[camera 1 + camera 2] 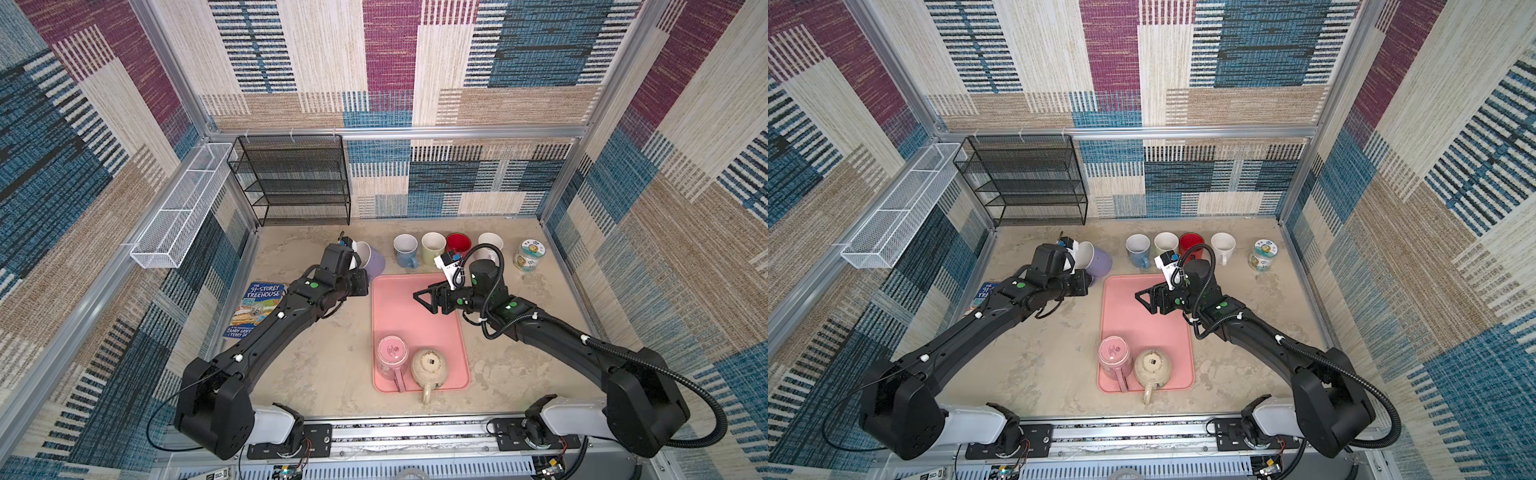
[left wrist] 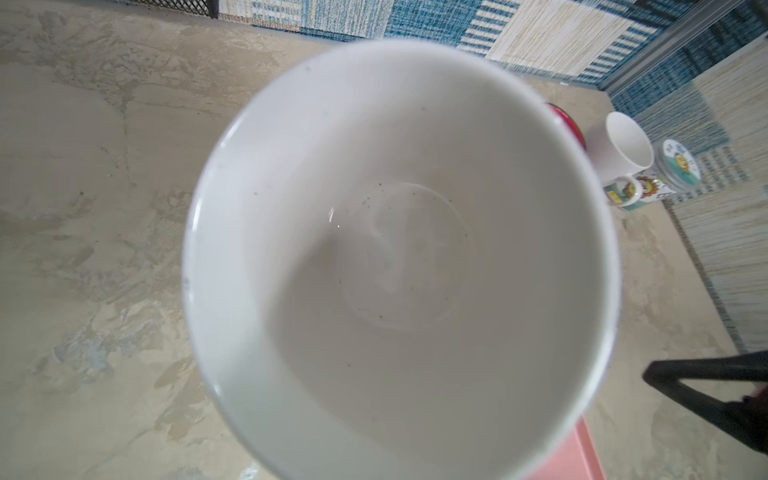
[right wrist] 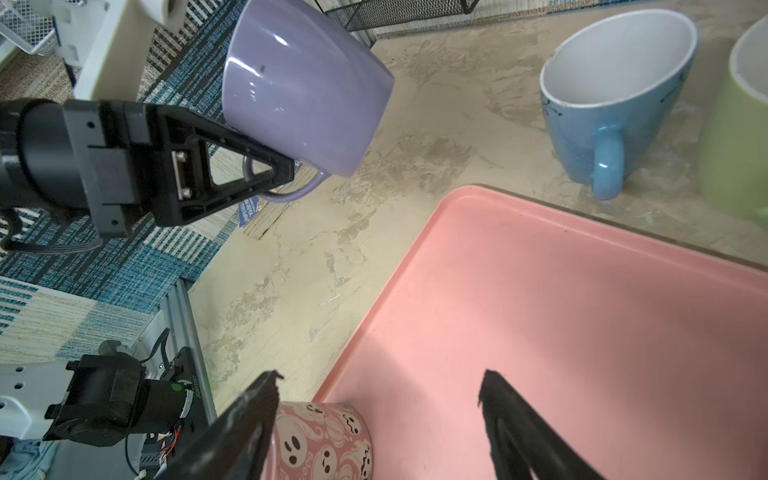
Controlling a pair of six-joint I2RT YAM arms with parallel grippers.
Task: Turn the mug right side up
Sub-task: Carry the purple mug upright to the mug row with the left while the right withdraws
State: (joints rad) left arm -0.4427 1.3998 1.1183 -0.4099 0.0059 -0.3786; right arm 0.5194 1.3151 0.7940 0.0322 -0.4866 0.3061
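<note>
Purple mug [image 3: 303, 91] in the air above counter [image 3: 436, 104], tilted, left tool [image 3: 274, 170] closed narrow on its handle [image 3: 291, 193], near pink tray [image 3: 540, 311] corner, right tool [image 3: 378, 374] wide, empty, over tray, apart from mug

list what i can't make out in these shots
Book cover: in both top views the left arm covers part of it.
Lilac mug handle: hidden in the left wrist view, its own bowl fills the frame.
Jar label: too small to read in both top views.
Pink ghost mug: cut off by the right wrist view's bottom edge.
</note>
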